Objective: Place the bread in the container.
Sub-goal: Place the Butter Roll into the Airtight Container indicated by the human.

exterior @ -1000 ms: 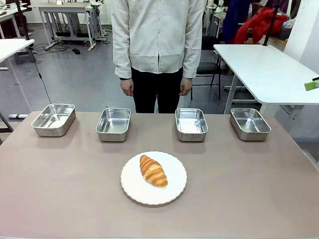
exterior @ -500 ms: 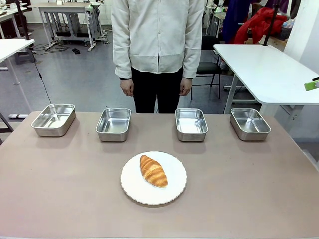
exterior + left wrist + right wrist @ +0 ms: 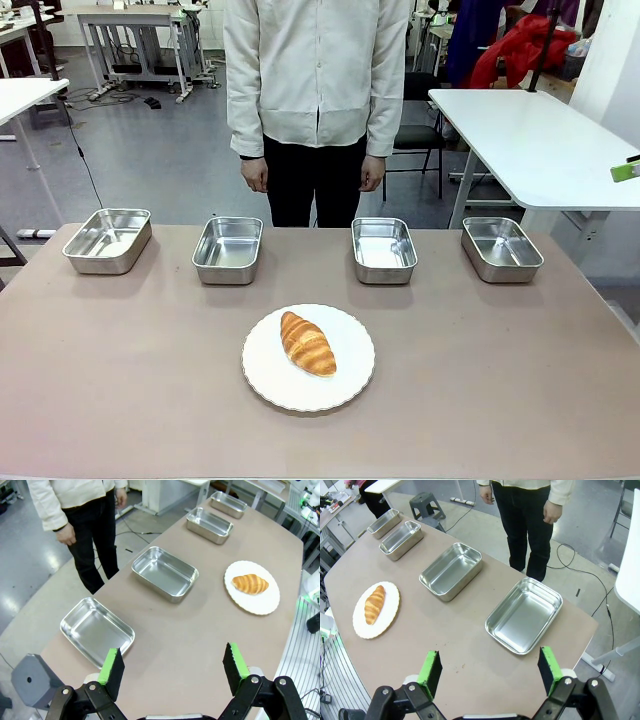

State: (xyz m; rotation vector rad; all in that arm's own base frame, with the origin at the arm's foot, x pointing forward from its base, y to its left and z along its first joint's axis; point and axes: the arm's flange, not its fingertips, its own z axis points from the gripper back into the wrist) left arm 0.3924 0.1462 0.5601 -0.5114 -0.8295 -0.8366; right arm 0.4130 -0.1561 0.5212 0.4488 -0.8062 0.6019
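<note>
The bread [image 3: 307,343], a golden-brown croissant, lies on a round white plate [image 3: 350,385] near the table's middle. Several identical steel pans stand empty in a row along the far edge; the frames do not tell which is the container. My left gripper [image 3: 172,655] hovers open and empty high over the table's left end, above the nearest pan [image 3: 97,630], with the bread [image 3: 250,584] far off. My right gripper [image 3: 489,655] hangs open and empty over the right end, near a pan [image 3: 524,614]; the bread [image 3: 374,604] lies well away.
A person stands at the far edge behind the middle pans [image 3: 228,249] [image 3: 384,249], with both hands [image 3: 256,175] hanging at their sides. Bare tabletop surrounds the plate. A white table [image 3: 540,130] stands beyond the right corner.
</note>
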